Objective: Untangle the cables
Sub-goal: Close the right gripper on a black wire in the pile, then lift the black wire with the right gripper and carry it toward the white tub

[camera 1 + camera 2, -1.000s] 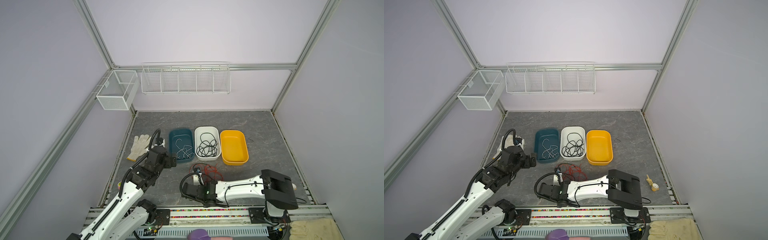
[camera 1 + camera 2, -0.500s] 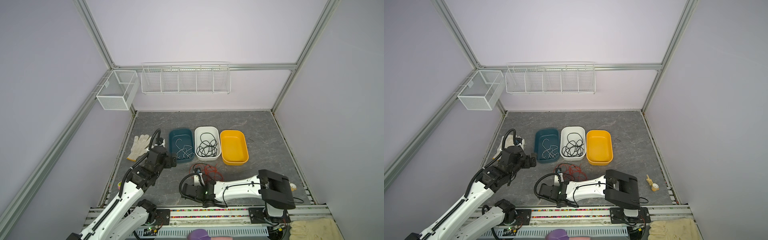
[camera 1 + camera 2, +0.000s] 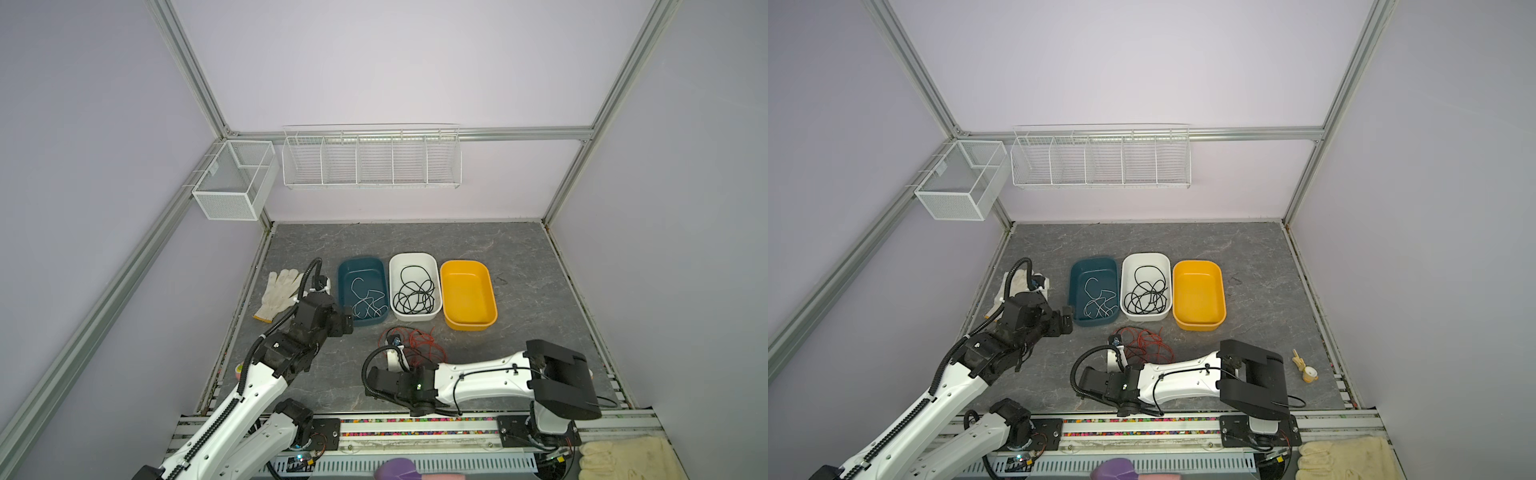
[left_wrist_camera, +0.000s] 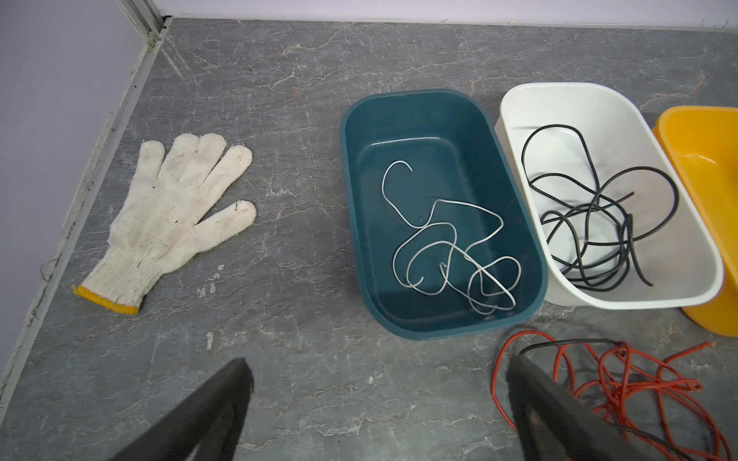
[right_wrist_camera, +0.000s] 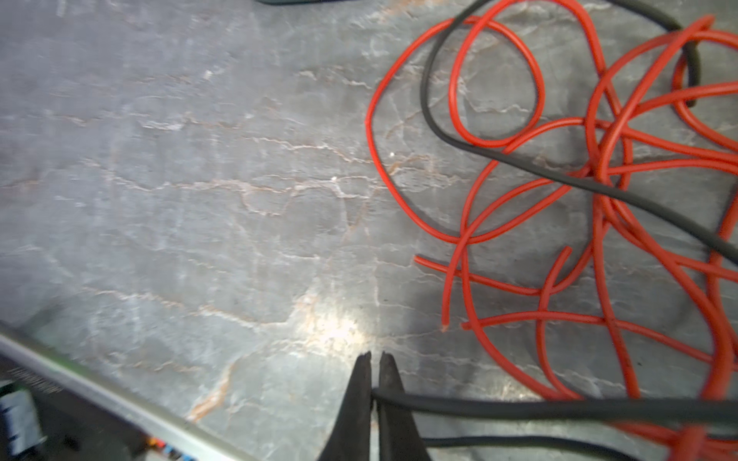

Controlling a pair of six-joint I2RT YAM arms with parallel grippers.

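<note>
While the right arm (image 3: 478, 374) stretches low across the grey stone-patterned tabletop (image 5: 199, 159), its right pincer (image 5: 375, 355) clamps one thin black cable (image 5: 559, 409), whose length runs crosswise from the jaws past the red wire tangle (image 5: 599, 171) just ahead, and the left pincer (image 4: 379, 361) gapes wide before three oblong plastic tubs (image 4: 559, 85).

Grey table (image 3: 519, 249) carries three tubs (image 3: 415, 318), glove (image 3: 280, 293), tangled cables (image 3: 422, 347).

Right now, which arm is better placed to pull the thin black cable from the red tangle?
Probably right: the right gripper is shut on the thin black cable by the red cables; the left gripper hangs open.
</note>
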